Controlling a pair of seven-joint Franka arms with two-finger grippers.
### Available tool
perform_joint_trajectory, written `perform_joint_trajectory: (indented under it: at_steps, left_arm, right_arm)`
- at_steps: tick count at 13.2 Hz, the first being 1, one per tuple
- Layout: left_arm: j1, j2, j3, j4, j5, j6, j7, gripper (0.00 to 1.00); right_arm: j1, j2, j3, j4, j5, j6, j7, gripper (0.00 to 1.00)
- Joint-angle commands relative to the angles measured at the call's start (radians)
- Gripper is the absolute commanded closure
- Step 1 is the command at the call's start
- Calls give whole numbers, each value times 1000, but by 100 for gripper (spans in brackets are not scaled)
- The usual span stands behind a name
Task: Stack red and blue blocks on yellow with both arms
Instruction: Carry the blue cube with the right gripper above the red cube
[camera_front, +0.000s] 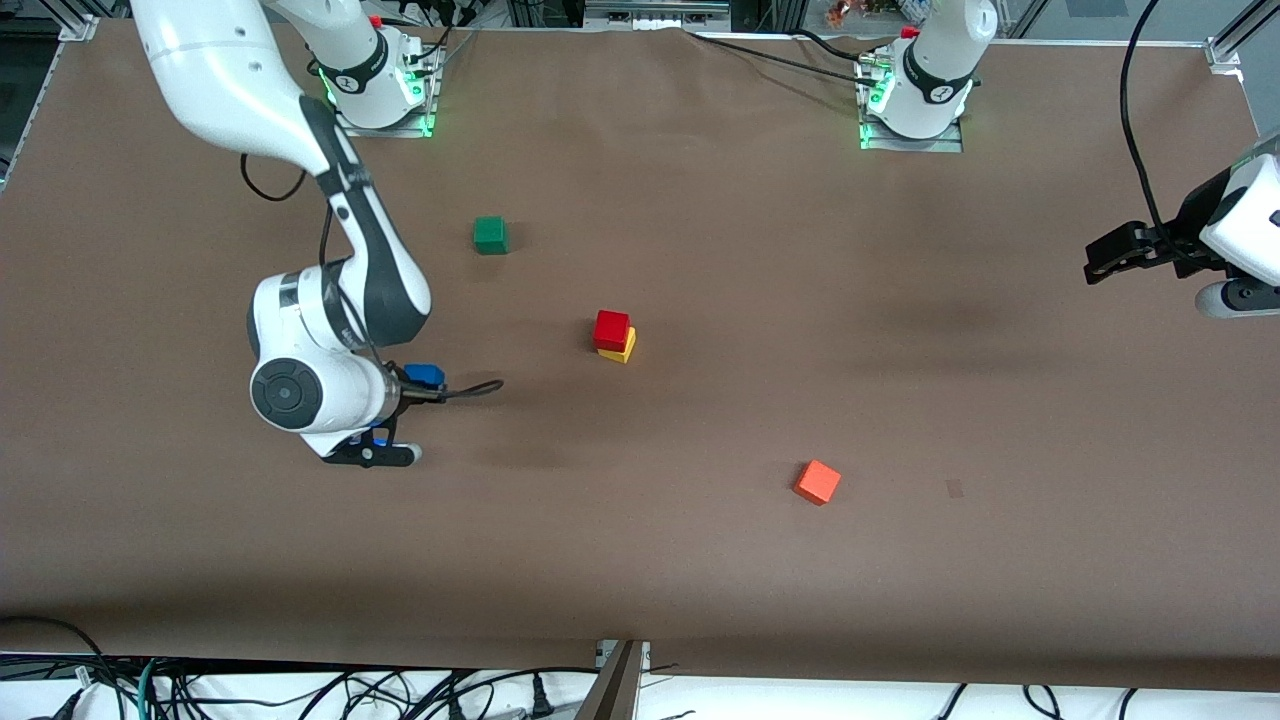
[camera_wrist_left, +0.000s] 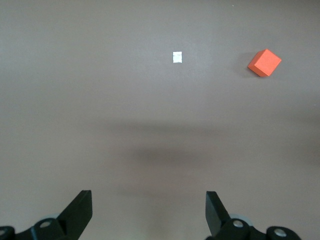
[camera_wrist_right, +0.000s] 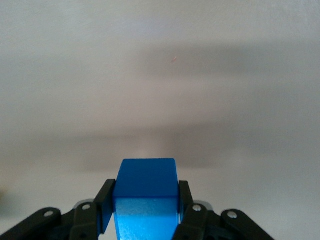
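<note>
First the front view. My red block (camera_front: 612, 329) sits on top of the yellow block (camera_front: 622, 348), near the middle of the brown counter (camera_front: 700, 560). It sits a bit askew, so one edge of the yellow block peeks out under it. From that little stack, a green cube (camera_front: 490, 234) is at about ten o'clock, well apart. An orange cube (camera_front: 818, 482) is at about four o'clock, nearer to the front camera. My right claw (camera_front: 380, 447) is at about eight o'clock from the stack, over the counter toward my right arm's end. Only a tiny bit of the blue block (camera_front: 382, 438) shows between its fingers there, because my big white wrist hides most of it. My left claw (camera_front: 1100, 260) is out at about three o'clock from the stack, over my left arm's end of the counter. My left arm waits there. Now the view from my left wrist. My left claw (camera_wrist_left: 149, 200) has its two black fingers (camera_wrist_left: 80, 207) spread wide with nothing between them, just bare counter (camera_wrist_left: 100, 100) below. The orange cube (camera_wrist_left: 264, 62) lies farther off, and a small white mark (camera_wrist_left: 177, 57) is on the counter beside it. Last, the view from my right wrist. My right claw (camera_wrist_right: 145, 200) squeezes the blue block (camera_wrist_right: 146, 190) tight. One black finger (camera_wrist_right: 106, 200) presses on each side of it. The block's top face is flat and level. The counter (camera_wrist_right: 160, 75) under it looks plain and soft grey, with faint shadows.
</note>
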Motion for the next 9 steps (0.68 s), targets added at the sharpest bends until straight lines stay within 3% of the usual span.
perform_joint_trajectory:
  at_steps: [1, 4, 5, 9]
  left_arm:
    - [13, -9, -4, -9, -27, 10, 25, 0]
    - [13, -8, -4, -9, -27, 10, 25, 0]
    - [13, -8, -4, -9, -27, 10, 24, 0]
    - [13, -8, -4, -9, -27, 10, 24, 0]
  right_arm:
    - [30, -35, 24, 57, 16, -100, 76, 66]
    - [36, -48, 134, 63, 38, -67, 193, 64]
    - [39, -47, 151, 77, 78, -45, 237, 63]
    - [143, -27, 161, 79, 85, 48, 366, 63]
